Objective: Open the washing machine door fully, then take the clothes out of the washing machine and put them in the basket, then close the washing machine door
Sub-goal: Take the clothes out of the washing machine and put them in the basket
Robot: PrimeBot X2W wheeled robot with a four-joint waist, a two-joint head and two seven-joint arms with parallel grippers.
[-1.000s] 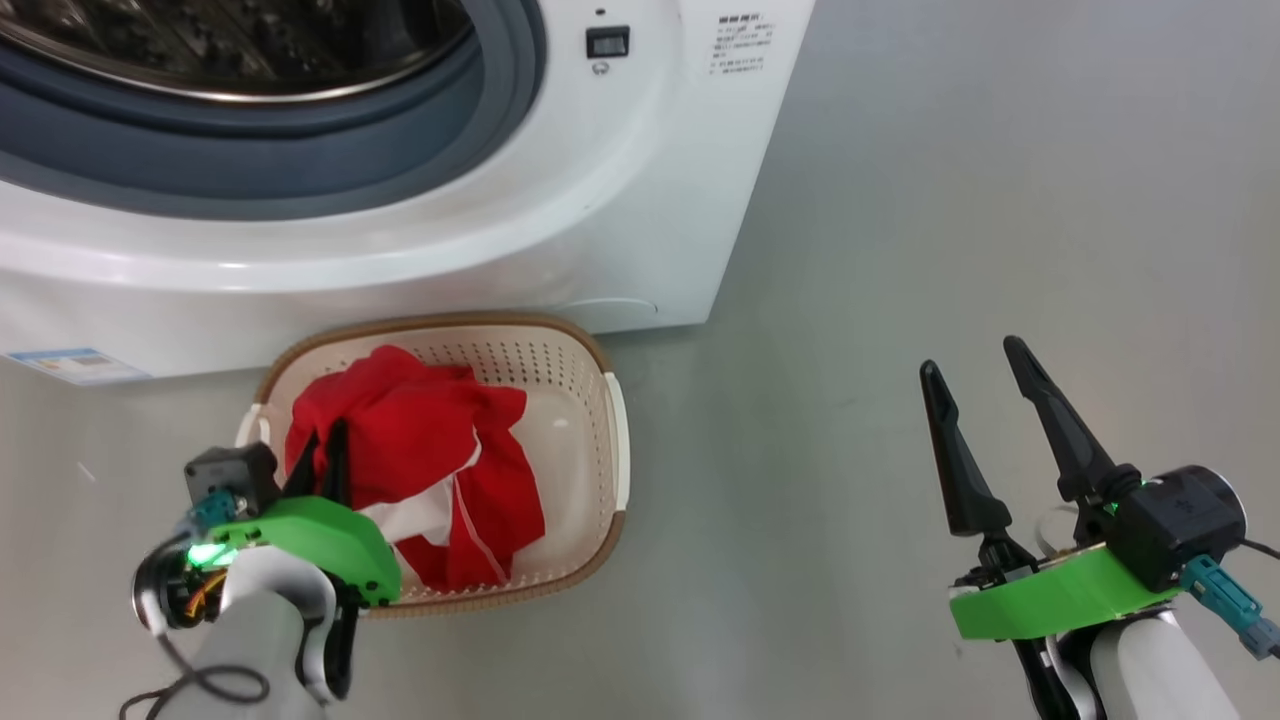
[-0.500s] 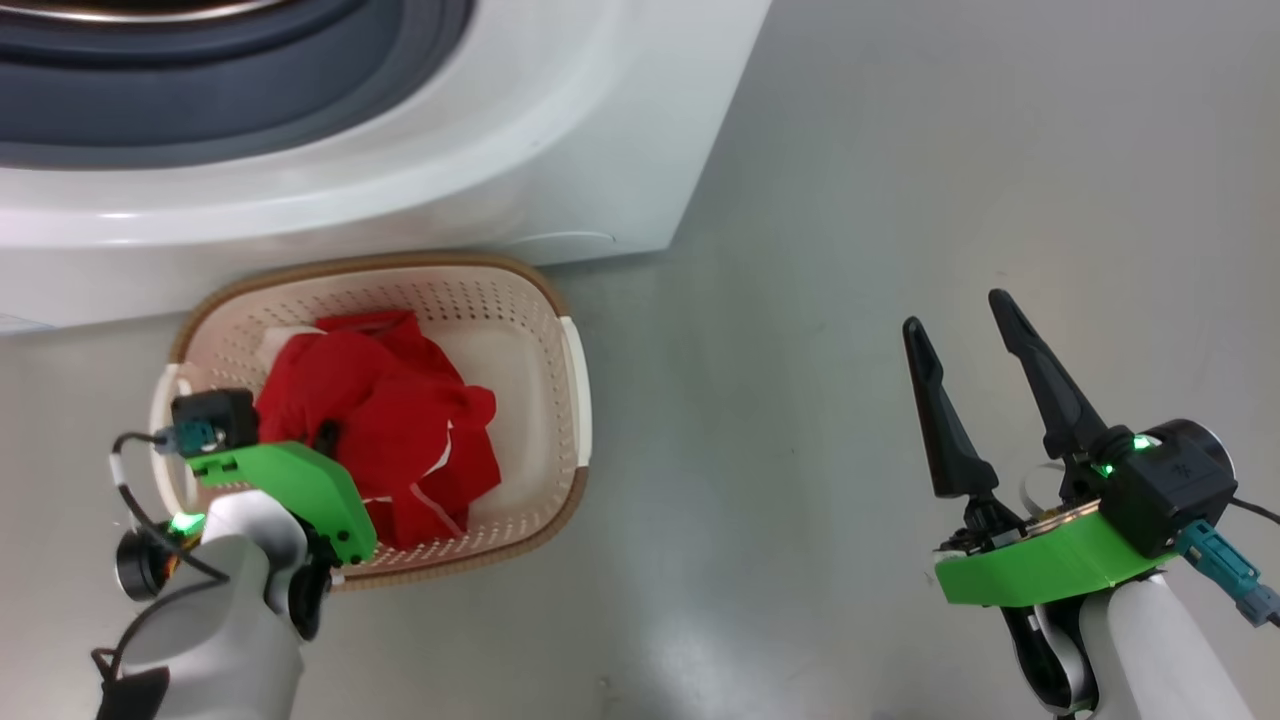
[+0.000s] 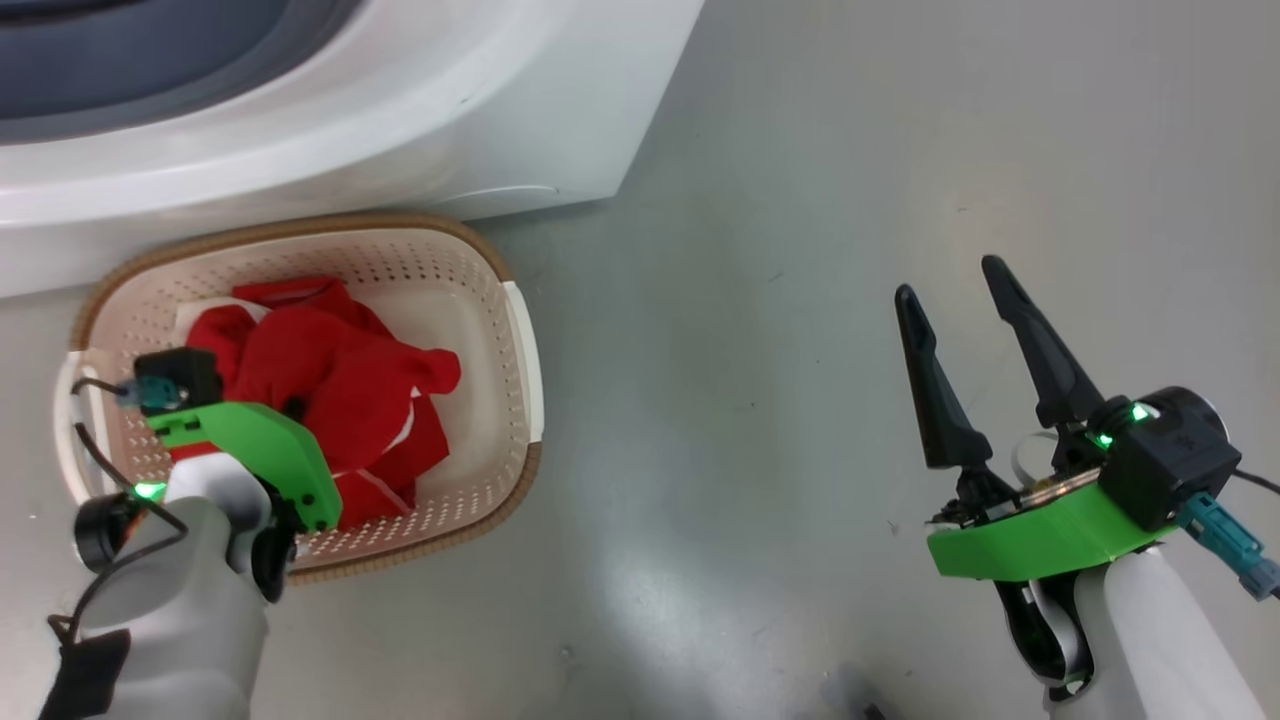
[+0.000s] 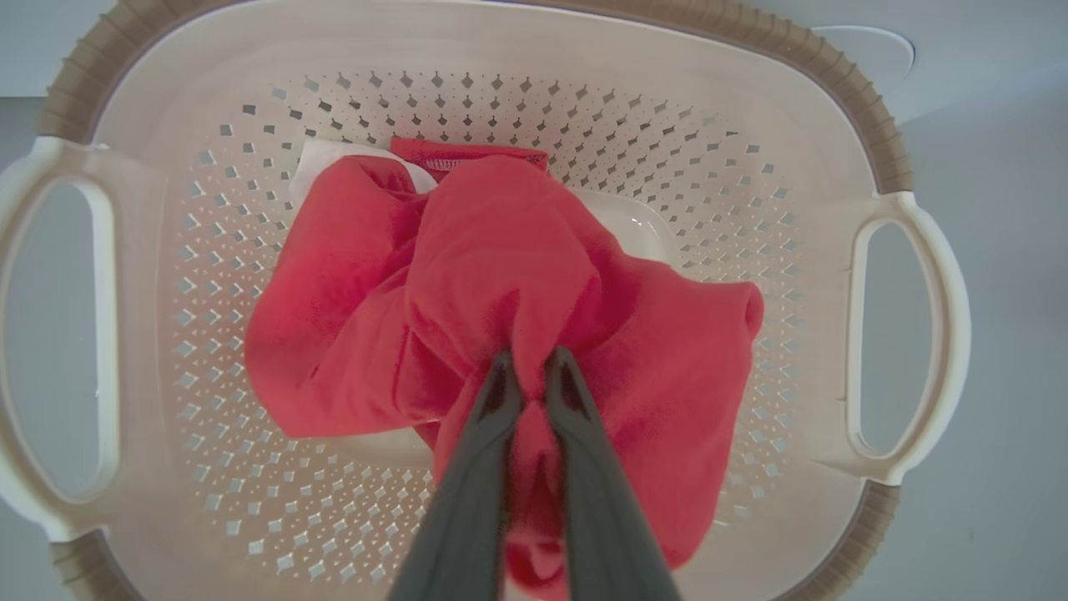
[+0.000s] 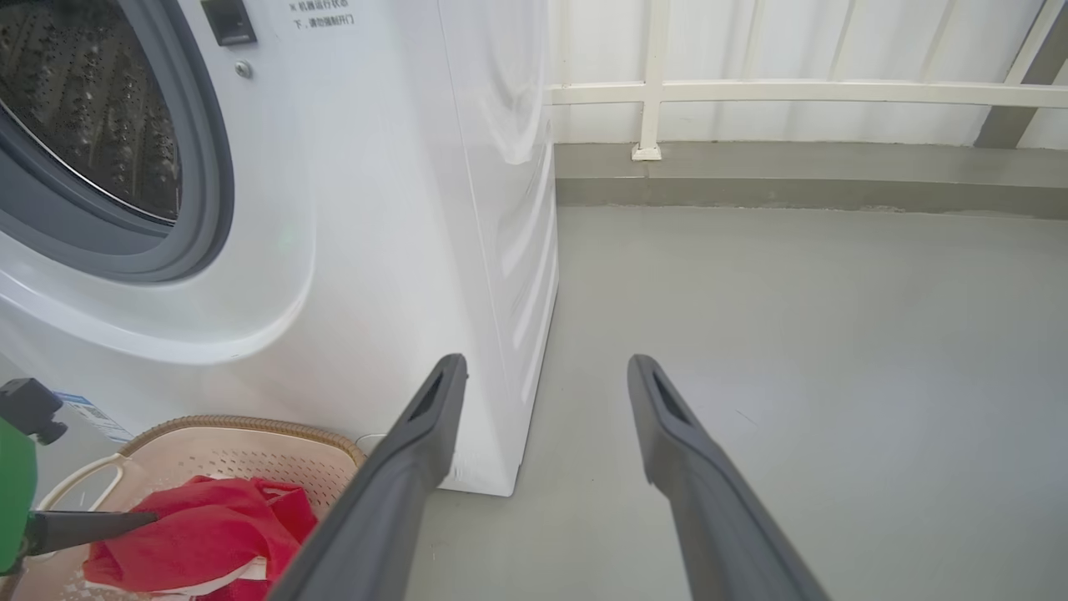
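Since a second ago the clothes (image 4: 501, 275) have been lowered from a raised bunch into the basket (image 3: 470, 330), and the left claw (image 4: 526, 359) has been sunk with them. The head camera has also been tilted, so the washer (image 3: 400, 120) is seen shifted towards the upper left.

The clothes are heaped on the basket's bottom, towards its left end and middle in the head view, and the right end is left bare. Soft, light, limp red cloth with white trim is judged likely to drape and sag rather than slip. It is best pinched at a thick fold near the top of the heap. Such a fold is pinched between the nearly closed fingers of the left claw.

Stiff cream plastic is seen in the basket, perforated, with a brown woven-look rim and loop handles. It is set on the smooth grey floor (image 3: 800, 200), just beside the washer's glossy white front. The right claw (image 3: 948, 278), spread wide with nothing held, is kept over bare floor well to the right.
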